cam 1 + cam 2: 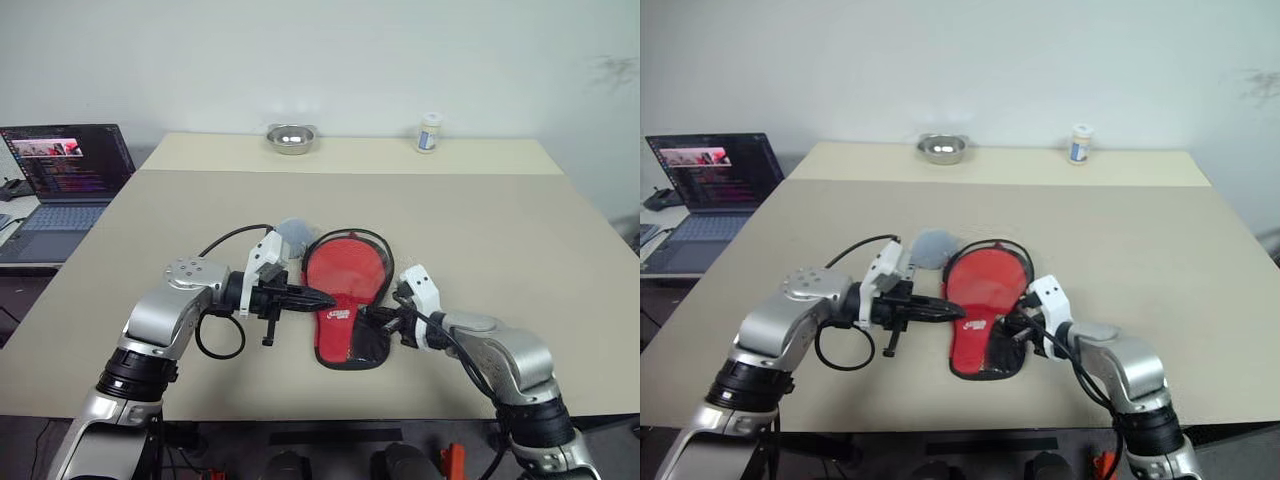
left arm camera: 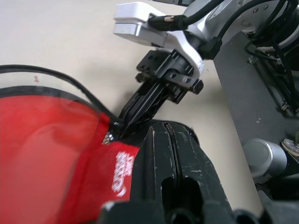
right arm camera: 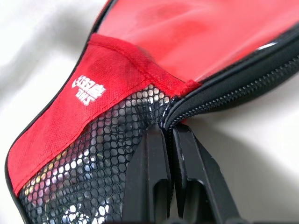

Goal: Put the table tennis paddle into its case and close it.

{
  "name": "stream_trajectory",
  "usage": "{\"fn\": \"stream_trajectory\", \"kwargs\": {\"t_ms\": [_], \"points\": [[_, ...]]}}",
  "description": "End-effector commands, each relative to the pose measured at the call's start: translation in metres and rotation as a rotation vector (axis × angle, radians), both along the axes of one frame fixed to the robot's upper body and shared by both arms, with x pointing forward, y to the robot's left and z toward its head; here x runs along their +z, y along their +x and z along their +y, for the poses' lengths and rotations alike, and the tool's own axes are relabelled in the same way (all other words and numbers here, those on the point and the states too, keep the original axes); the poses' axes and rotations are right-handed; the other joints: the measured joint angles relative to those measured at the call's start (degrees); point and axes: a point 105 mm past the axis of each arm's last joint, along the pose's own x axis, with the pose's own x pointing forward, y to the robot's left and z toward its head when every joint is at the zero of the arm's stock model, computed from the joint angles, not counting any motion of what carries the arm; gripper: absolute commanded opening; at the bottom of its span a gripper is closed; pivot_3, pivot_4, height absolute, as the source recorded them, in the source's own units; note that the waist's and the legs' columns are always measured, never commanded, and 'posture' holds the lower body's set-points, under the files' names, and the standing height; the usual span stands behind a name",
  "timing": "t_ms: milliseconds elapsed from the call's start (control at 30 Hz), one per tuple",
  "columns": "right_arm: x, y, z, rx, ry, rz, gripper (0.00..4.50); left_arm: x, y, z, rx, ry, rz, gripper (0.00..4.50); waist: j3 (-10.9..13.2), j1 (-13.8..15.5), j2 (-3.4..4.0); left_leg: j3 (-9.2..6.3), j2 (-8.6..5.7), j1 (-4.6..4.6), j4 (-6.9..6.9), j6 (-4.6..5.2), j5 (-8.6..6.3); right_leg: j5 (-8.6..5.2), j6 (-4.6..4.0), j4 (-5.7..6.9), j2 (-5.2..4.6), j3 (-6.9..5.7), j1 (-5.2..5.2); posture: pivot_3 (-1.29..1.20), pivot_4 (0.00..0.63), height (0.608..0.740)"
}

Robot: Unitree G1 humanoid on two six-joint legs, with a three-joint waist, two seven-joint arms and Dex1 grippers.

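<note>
- Where the beige table (image 1: 520, 260) comes nearest the robot, the case (image 1: 345, 300), a soft paddle-shaped pouch with a red front, white lettering, a black mesh panel at its narrow end and a black zip round the rim, lies flat between the two arms, mesh end toward the robot.
- At the case's right edge, the right gripper (image 1: 372, 316) has its two black fingers (image 3: 161, 186) pressed together at the zip line, just where the mesh meets the red fabric; whether they pinch the zip pull itself cannot be told.
- At the case's left edge, the left gripper (image 1: 322, 298) points across toward the right one, its black fingers (image 2: 173, 158) drawn tight together, tips over the red front near the lettering; nothing can be seen between them.
- Through the clear red window of the case a round red shape shows; whether it is the table tennis paddle cannot be made out for certain.
- Just beyond the case's upper left edge a small grey rounded object (image 1: 294, 237) rests on the table, touching or nearly touching the rim.
- Far back on the table stand a shallow round metal bowl (image 1: 291, 137) and, to its right, a small white jar (image 1: 429, 132).
- Off the table's left side an open dark laptop (image 1: 62, 180) sits with its screen lit.
</note>
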Motion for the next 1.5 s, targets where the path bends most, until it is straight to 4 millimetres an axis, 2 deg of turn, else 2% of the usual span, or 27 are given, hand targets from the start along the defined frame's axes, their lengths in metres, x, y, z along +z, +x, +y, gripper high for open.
{"fn": "stream_trajectory", "kwargs": {"t_ms": [33,133,500,767,1000,1100,1333,1433,1467,1500], "points": [[0.000,-0.021,-0.016,-0.018,-0.011,0.040,0.01,0.000,-0.009,0.003,-0.047,0.032,-0.018,0.00,0.0,0.2,0.00,0.00,-0.04,0.00,-0.04,0.00,0.00,0.00,0.00,-0.05,-0.01,0.00,0.00,0.00,0.150,0.740],[-0.001,-0.034,-0.027,-0.037,-0.020,0.059,0.01,-0.003,-0.009,0.008,-0.047,0.055,-0.016,0.00,0.0,0.5,-0.01,0.00,-0.09,-0.03,-0.12,-0.01,0.00,0.00,0.00,-0.20,-0.05,-0.01,0.02,0.00,0.150,0.740],[-0.007,-0.058,-0.040,-0.116,0.011,0.125,0.01,-0.008,-0.006,0.010,-0.054,0.077,-0.027,0.00,0.0,1.5,-0.02,-0.04,-0.15,-0.05,-0.17,0.00,0.00,-0.15,0.25,-0.26,-0.09,-0.04,0.04,0.00,0.150,0.740],[-0.005,-0.063,-0.045,-0.133,0.003,0.127,0.01,-0.008,-0.002,0.009,-0.060,0.078,-0.037,0.00,0.0,1.5,-0.03,-0.08,-0.17,-0.08,-0.17,0.01,0.00,-0.16,0.25,-0.29,-0.09,-0.08,0.05,0.00,0.150,0.740],[-0.007,-0.060,-0.051,-0.153,-0.014,0.128,0.01,-0.008,-0.002,0.007,-0.064,0.076,-0.043,0.00,0.0,1.5,-0.03,-0.09,-0.17,-0.10,-0.16,0.01,0.00,-0.15,0.26,-0.31,-0.09,-0.08,0.05,0.00,0.150,0.740],[-0.003,-0.061,-0.054,-0.146,-0.021,0.119,0.77,-0.008,-0.002,0.008,-0.060,0.077,-0.045,0.00,0.0,1.5,-0.03,-0.09,-0.18,-0.11,-0.16,0.01,0.00,-0.15,0.26,-0.31,-0.09,-0.08,0.05,0.00,0.150,0.740],[0.019,-0.059,-0.060,-0.092,-0.095,0.027,3.22,-0.008,-0.003,0.009,-0.042,0.073,-0.052,0.00,0.0,1.4,-0.03,-0.10,-0.16,-0.09,-0.14,0.01,0.00,-0.15,0.26,-0.26,-0.08,-0.09,0.04,0.00,0.150,0.740],[0.037,-0.059,-0.062,-0.027,-0.149,-0.048,4.26,-0.008,-0.002,0.010,-0.025,0.067,-0.057,0.00,0.0,1.4,-0.03,-0.12,-0.15,-0.09,-0.14,0.01,0.00,-0.15,0.26,-0.24,-0.07,-0.09,0.04,0.00,0.150,0.740],[0.049,-0.055,-0.063,-0.001,-0.159,-0.091,4.48,-0.008,-0.002,0.011,-0.017,0.066,-0.058,0.00,0.0,1.4,-0.03,-0.12,-0.15,-0.08,-0.13,0.01,0.00,-0.15,0.26,-0.24,-0.07,-0.09,0.04,0.00,0.150,0.740],[0.057,-0.053,-0.064,0.015,-0.163,-0.118,4.48,-0.008,-0.002,0.012,-0.013,0.066,-0.059,0.00,0.0,1.4,-0.03,-0.12,-0.15,-0.09,-0.13,0.01,0.00,-0.15,0.26,-0.25,-0.07,-0.09,0.05,0.00,0.150,0.740]]}}
